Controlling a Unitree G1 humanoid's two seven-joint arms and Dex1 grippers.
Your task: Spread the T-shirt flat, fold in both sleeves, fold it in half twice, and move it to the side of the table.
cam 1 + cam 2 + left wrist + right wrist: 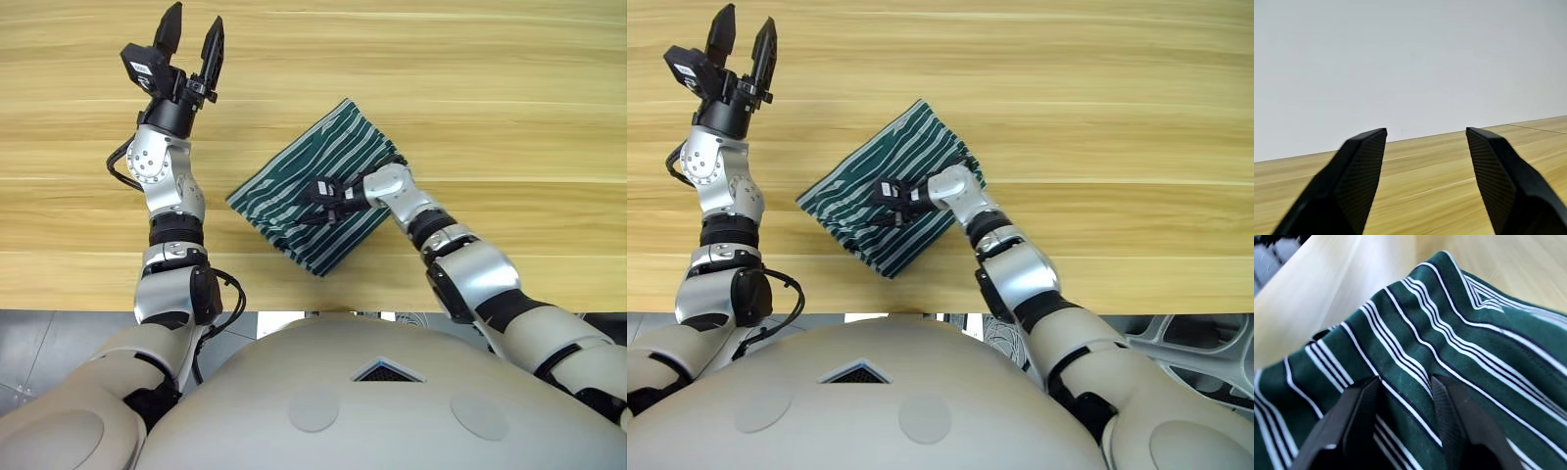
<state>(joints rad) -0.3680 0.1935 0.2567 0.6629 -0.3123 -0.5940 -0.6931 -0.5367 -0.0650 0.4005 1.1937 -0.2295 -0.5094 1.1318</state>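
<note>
Left gripper [196,15]: we see two black tapered fingers [1359,186] with finely cross-hatched pads, mounted on a black block that bears a small white label.
Left arm [168,186]: we see silver metallic housings, black joint bands and a round cap ringed with small screws.
Cables [238,294]: black, looping beside the left arm's housings.
Right arm [475,279]: the same silver shells and black bands.
Right gripper [1405,382]: matte black fingers.

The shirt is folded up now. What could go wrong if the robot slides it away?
The right hand seems to pinch only a ridge on top of the shirt, so dragging might pull the folds open. The left hand is open and away from the shirt, so nothing holds the other side down and the bundle might twist on the table.
</note>
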